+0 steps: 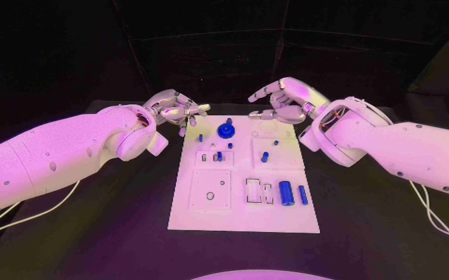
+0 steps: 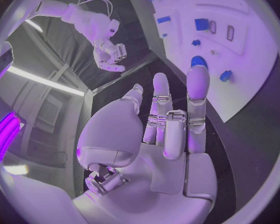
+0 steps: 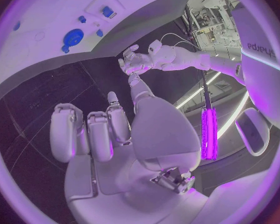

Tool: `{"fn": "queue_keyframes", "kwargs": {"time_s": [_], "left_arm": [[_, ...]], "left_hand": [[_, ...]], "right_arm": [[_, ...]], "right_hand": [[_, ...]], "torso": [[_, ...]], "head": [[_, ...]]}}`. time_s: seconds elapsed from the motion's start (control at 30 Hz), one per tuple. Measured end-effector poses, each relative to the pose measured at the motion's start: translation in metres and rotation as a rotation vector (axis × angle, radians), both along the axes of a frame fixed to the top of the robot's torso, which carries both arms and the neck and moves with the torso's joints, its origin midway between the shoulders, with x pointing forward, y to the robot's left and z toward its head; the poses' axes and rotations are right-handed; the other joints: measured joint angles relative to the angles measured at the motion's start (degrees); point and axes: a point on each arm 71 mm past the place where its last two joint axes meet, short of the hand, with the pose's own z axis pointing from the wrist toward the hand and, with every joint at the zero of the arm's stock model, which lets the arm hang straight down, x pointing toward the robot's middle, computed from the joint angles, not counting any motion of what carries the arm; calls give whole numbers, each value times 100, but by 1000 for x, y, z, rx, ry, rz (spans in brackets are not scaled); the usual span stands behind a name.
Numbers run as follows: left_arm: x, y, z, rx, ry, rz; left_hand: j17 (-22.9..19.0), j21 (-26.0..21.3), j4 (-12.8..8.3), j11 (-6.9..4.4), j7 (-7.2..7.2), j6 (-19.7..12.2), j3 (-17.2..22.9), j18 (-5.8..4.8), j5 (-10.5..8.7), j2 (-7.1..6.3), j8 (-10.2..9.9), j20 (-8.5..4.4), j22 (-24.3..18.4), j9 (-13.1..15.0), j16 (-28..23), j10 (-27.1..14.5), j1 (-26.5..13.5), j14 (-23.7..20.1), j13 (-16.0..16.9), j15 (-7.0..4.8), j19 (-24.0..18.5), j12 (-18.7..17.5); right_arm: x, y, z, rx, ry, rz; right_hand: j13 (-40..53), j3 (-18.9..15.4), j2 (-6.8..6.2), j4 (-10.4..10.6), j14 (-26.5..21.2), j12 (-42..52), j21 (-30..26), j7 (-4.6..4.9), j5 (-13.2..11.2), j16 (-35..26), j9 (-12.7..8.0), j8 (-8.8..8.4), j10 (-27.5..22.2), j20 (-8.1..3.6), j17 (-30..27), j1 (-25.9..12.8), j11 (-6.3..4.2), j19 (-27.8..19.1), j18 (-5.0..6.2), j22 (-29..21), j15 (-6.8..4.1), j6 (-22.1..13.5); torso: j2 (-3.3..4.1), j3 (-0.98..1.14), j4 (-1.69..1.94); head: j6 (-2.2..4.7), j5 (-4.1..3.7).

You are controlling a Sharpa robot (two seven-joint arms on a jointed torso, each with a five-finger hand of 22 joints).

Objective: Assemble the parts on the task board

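Both silver hands, left [image 1: 178,110] and right [image 1: 281,102], are held empty with fingers loosely apart beyond the white task board's [image 1: 281,218] far edge. The round blue gear-like part [image 1: 226,130] lies roughly midway between them.

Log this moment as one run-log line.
left hand: open, above board's far-left corner | right hand: empty, fingers curled, beyond far edge | task board: parts untouched

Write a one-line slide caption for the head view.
Both robot hands, left and right, hover empty beyond the task board and its blue parts.
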Motion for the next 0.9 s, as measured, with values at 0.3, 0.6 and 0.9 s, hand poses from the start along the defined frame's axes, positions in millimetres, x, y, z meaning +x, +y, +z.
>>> {"fn": "queue_keyframes", "kwargs": {"time_s": [0.3,0.6,0.9], "left_arm": [[5,-23,2,378,113,-115],[9,-48,-10,603,161,-163],[13,-71,-15,695,172,-185]], "left_hand": [[0,-600,176,198,197,-792,-127,94,0,251,386,115,-883,367,-650,-1309,203,-3,516,113,-761,355],[-1,2441,529,60,11,-742,-515,-445,-21,168,1110,56,3210,683,345,-785,38,-4,1425,38,684,1575],[-1,2738,631,-78,-126,-830,-1127,-445,-38,256,1837,-55,3683,1281,359,-160,-193,-11,3473,-71,669,3635]], "right_arm": [[17,-30,8,78,84,-81],[21,-33,7,102,126,-93],[24,-34,5,104,147,-98]], "right_hand": [[0,-16,22,-16,0,-47,-44,-9,30,-35,-1,22,-21,-23,-1,22,-21,-23,-1,-100,0,9],[0,-31,47,-32,0,-69,-67,-9,54,-67,-1,22,-42,-22,-1,47,-43,-63,-1,-170,0,9],[0,-104,45,-22,0,-69,-92,-9,62,-91,-6,44,-41,-42,-2,45,-42,-83,-1,-210,0,9]], "torso": [[-116,57,-27],[-154,81,-41],[-151,73,-43]], "head": [[-65,56],[-75,91],[-94,122]]}}
